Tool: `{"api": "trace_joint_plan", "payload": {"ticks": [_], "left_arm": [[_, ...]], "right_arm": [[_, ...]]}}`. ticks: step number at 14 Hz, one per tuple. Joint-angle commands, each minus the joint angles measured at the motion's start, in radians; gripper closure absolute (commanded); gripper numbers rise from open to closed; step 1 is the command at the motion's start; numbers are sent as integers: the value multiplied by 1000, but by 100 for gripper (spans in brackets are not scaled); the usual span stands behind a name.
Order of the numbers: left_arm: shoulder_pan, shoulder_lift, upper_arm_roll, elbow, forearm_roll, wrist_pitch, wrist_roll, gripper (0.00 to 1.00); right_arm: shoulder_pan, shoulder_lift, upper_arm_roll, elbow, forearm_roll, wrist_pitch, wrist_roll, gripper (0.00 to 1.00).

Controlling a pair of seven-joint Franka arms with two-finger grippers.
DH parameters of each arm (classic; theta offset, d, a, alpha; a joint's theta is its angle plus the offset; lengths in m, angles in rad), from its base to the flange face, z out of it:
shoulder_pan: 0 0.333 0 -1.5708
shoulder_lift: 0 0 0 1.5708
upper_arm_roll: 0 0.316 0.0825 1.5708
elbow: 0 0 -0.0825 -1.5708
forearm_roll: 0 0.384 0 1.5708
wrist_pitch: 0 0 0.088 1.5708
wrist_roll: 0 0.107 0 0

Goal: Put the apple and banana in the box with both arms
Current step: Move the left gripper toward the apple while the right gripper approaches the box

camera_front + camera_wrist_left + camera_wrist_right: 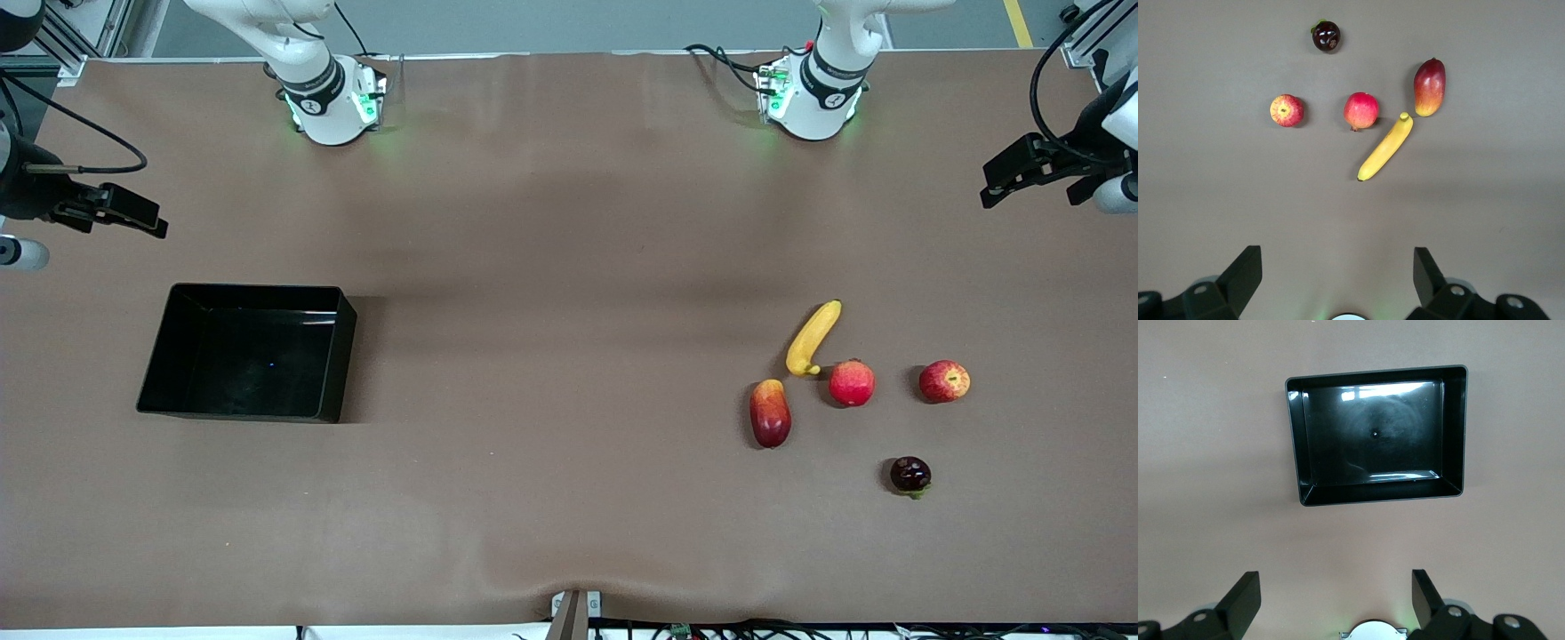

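Left hand (1338, 280) spread, sees apple (1287, 110), banana (1385, 147); right hand (1336, 600) spread, sees box (1458, 427).

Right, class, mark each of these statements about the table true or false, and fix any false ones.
1. The box holds the apple. False: it holds no fruit.
2. The banana lies farther from the front camera than the dark fruit. True.
3. The left gripper is shut on the banana. False: its fingers are open, holding nothing.
4. The apple lies on the table, apart from the banana. True.
5. The right gripper is open. True.
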Motion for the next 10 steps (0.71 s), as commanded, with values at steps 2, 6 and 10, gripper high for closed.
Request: {"api": "trace_joint_plan", "payload": {"ticks": [2,6,10], "left_arm": [[-3,9,6,21,-2,-11,12,0],[5,30,14,26,-2,-11,4,0],[104,117,12,0,1,47,-2,0]], "right_arm": [[-2,-5,8,0,-2,2,-10,0],[-3,-2,9,-3,-2,2,-10,0],[-43,26,8,-101,1,89,-53,0]]}}
